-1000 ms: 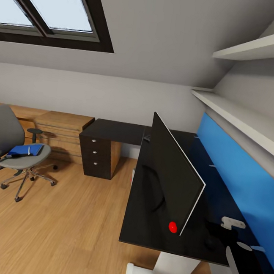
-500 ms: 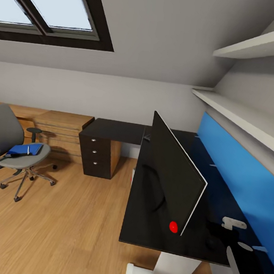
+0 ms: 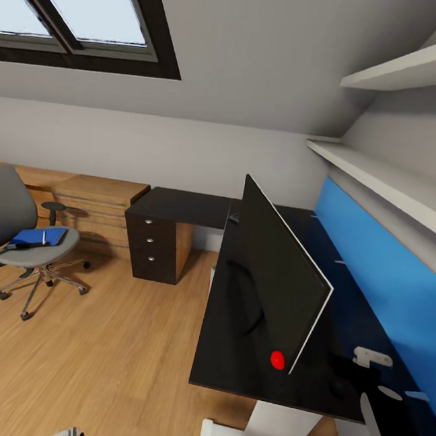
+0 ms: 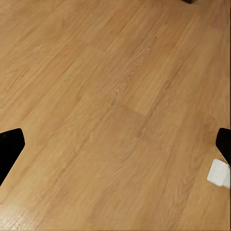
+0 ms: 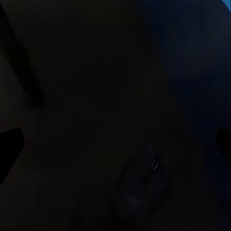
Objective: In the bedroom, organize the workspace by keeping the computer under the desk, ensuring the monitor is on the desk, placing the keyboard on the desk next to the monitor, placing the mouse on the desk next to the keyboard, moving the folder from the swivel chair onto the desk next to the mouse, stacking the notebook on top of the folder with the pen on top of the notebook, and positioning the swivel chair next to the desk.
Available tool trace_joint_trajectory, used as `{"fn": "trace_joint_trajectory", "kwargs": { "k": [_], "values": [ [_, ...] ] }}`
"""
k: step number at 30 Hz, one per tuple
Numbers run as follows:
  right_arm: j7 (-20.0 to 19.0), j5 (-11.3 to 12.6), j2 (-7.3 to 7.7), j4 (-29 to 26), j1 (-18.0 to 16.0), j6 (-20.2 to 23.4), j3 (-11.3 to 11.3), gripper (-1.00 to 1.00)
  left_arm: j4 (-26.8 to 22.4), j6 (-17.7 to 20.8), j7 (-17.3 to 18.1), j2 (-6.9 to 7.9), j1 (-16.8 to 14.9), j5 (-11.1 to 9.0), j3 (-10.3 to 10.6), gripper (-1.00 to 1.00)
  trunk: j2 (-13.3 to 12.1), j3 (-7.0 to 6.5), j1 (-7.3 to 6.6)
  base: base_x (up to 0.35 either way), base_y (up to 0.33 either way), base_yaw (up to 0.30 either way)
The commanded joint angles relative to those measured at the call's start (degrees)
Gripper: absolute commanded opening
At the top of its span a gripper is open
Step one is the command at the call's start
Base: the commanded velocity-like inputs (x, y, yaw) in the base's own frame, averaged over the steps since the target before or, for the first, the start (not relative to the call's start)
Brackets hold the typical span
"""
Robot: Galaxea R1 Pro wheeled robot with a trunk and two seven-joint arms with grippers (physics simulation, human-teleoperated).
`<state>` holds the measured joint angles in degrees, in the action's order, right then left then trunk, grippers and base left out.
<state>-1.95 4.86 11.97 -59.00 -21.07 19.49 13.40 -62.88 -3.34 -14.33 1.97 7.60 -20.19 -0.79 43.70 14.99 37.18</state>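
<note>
Over the desk (image 3: 240,376) near its front right corner, the right gripper (image 5: 115,139) hangs with fingers spread apart above a dark mouse (image 5: 147,185) lying on the black top. Beside it the monitor (image 3: 272,278) stands on the desk. Above bare wood floor (image 4: 110,110) the left gripper (image 4: 115,149) is spread wide. Well apart, the swivel chair (image 3: 19,236) carries a blue folder (image 3: 38,237) on its seat.

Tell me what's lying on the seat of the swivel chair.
On the swivel chair seat lies a flat blue item, perhaps two stacked, with a thin white pen across it. How many blue pieces there are is too small to tell, and they cover the seat beneath.
</note>
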Motion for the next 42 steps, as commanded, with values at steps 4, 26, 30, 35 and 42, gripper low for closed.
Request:
{"fn": "trace_joint_trajectory", "kwargs": {
  "k": [4,26,30,35,42],
  "values": [
    [1.17,0.53,-0.01,1.53,-0.08,0.35,0.06,1.0,-8.69,8.87,-0.32,-0.02,0.0,-0.77,-0.11,1.0,1.68,0.8,0.9,0.0,0.0,0.0],
    [3.05,1.09,-0.02,9.46,-2.72,0.08,0.05,1.0,-28.03,28.67,-0.51,-1.51,-0.12,-8.69,-1.5,1.0,9.7,4.39,5.29,0.0,0.0,0.0],
    [3.07,1.1,-0.02,9.55,-2.74,-0.01,0.05,1.0,-27.75,28.66,-0.37,-1.63,-0.13,-8.92,-3.83,1.0,9.7,4.39,5.29,0.0,0.0,0.0],
    [3.09,1.11,-0.02,9.65,-2.77,-0.06,0.05,1.0,-27.47,28.66,-0.28,-1.76,-0.13,-9.05,-5.77,1.0,9.7,4.39,5.29,0.0,0.0,0.0],
    [4.6,1.17,-0.02,11.29,-3.39,-0.19,0.69,1.0,-27.39,28.59,-0.27,-1.81,-0.13,-9.07,-6.13,1.0,9.7,4.39,5.29,0.0,0.0,0.0]
  ]
}}
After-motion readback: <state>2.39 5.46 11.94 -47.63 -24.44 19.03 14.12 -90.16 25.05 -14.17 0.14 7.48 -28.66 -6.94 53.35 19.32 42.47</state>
